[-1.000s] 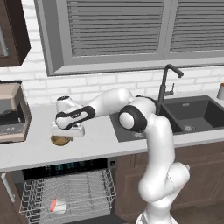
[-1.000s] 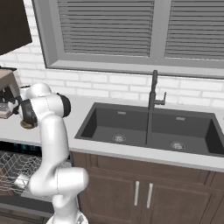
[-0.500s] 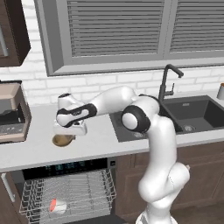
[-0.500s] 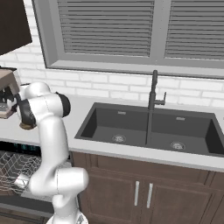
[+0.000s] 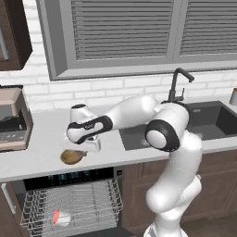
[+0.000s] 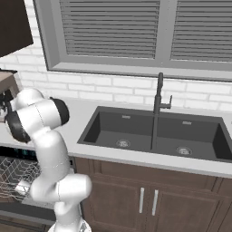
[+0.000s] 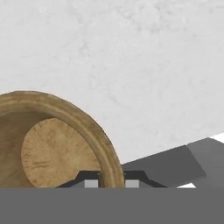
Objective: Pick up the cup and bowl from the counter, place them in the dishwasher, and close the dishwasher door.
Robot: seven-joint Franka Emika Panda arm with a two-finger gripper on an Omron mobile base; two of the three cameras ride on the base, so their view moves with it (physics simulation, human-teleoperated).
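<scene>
The golden-brown bowl (image 5: 71, 156) is held just over the pale counter (image 5: 41, 139), just above the dishwasher's black control strip (image 5: 69, 178). My gripper (image 5: 83, 149) reaches down onto the bowl's right edge. In the hand view, the bowl (image 7: 48, 148) has its thick rim squeezed between my two dark fingertips, so the gripper (image 7: 111, 183) is shut on that rim. The cup (image 5: 61, 217), white with a red top, lies on its side in the dishwasher's pulled-out white wire rack (image 5: 92, 199). The dishwasher door is open, partly seen under the rack.
A coffee machine (image 5: 11, 120) stands on the counter at the far left. The dark double sink (image 6: 154, 131) and its black faucet (image 6: 158, 104) lie to the right. Brown cabinets (image 6: 149, 204) run under the counter. My arm (image 5: 162, 134) arches over the counter's middle.
The fingers have closed further onto the bowl's rim, and the hand has moved right and toward the counter's front edge. The bowl has moved with the hand; the cup stays in the rack.
</scene>
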